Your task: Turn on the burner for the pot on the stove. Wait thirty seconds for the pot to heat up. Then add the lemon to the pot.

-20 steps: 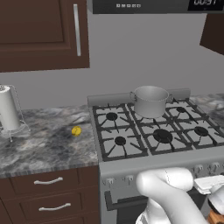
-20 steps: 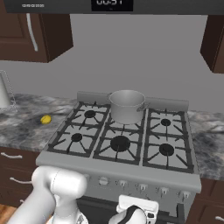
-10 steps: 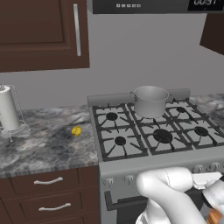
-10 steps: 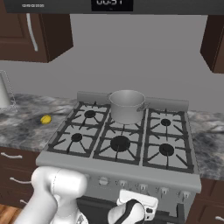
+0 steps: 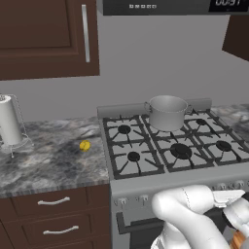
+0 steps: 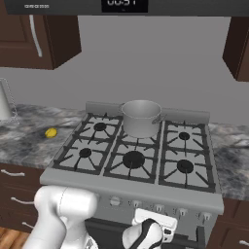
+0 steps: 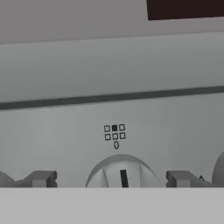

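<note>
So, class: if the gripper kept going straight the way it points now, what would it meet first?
Most likely the stove knob centred between the open fingertips of the gripper; behind it is the stove's front panel. Depth is hard to judge.

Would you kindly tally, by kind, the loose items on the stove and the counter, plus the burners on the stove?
Pots: 1, the pot on the stove, over the back middle burner.
Lemons: 1, the lemon on the counter.
Paper towel rolls: 1, the paper towel roll on its stand.
Burners: 6.
Total: 9.
</note>
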Robot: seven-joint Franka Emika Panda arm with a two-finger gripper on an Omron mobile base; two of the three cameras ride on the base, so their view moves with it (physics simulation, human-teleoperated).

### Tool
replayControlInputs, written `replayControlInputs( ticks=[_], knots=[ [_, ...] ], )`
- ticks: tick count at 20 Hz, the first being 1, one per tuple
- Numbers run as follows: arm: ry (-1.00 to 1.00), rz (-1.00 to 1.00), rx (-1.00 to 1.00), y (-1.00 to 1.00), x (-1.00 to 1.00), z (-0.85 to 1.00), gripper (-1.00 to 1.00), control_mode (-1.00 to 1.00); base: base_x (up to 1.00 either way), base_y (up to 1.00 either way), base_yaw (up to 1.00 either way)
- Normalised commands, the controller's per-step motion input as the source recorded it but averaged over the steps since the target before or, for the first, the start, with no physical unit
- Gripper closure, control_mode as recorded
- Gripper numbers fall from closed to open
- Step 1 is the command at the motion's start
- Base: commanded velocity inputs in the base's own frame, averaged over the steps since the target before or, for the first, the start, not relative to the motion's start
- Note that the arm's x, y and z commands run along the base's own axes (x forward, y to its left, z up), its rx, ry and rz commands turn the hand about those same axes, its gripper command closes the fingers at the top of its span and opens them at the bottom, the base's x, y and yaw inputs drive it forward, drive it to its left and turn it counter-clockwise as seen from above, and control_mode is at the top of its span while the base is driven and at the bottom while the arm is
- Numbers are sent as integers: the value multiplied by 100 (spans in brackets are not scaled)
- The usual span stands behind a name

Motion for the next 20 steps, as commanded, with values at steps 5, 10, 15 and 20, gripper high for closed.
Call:
replayControlInputs(
  ticks=[5, 10, 15, 20],
  knots=[
    [-2, 1, 0, -19, 0, -33, -100, -100, 0, 0, 0],
    [0, 1, 0, -2, 0, -12, -100, -100, 0, 0, 0],
    [0, 0, 0, 0, 0, -19, -100, -100, 0, 0, 0],
    [0, 1, 0, 0, 0, -25, -100, -100, 0, 0, 0]
  ],
)
